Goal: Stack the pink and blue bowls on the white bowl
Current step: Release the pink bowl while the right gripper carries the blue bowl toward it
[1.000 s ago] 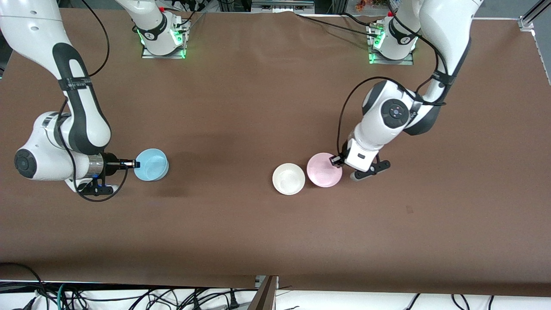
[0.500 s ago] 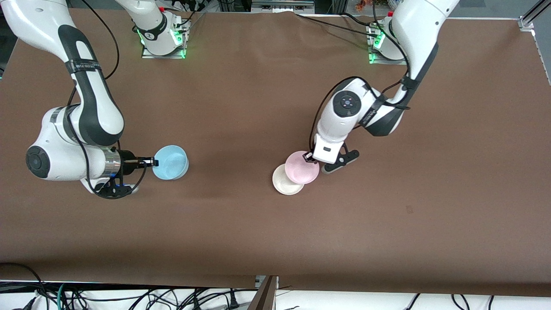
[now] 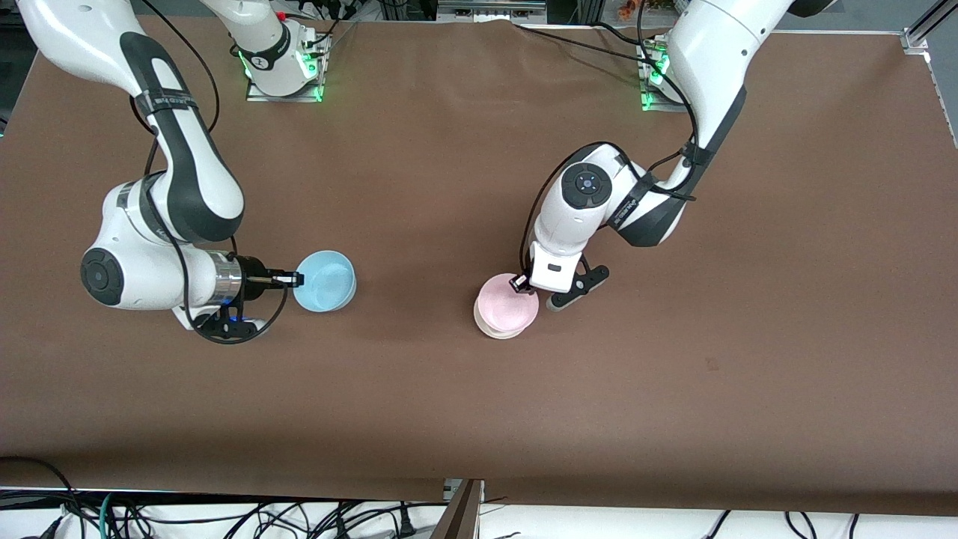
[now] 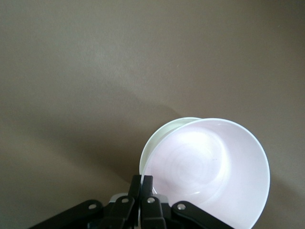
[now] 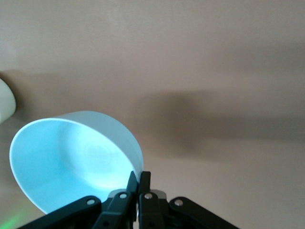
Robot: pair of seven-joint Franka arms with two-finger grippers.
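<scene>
The pale pink bowl hangs over the white bowl and covers most of it, so only a crescent of white rim shows. My left gripper is shut on the pink bowl's rim. In the left wrist view the pink bowl sits slightly off-centre over the white bowl's rim, with the left gripper pinching its edge. My right gripper is shut on the rim of the light blue bowl, which is tilted over the table toward the right arm's end. The right wrist view shows the blue bowl clamped in that gripper.
The brown table carries nothing else. The right arm's base and the left arm's base stand at the robots' edge with green lights. Cables hang below the edge nearest the front camera.
The left gripper has carried the pink bowl from beside the white bowl to over it. The right gripper has brought the blue bowl toward the middle of the table.
</scene>
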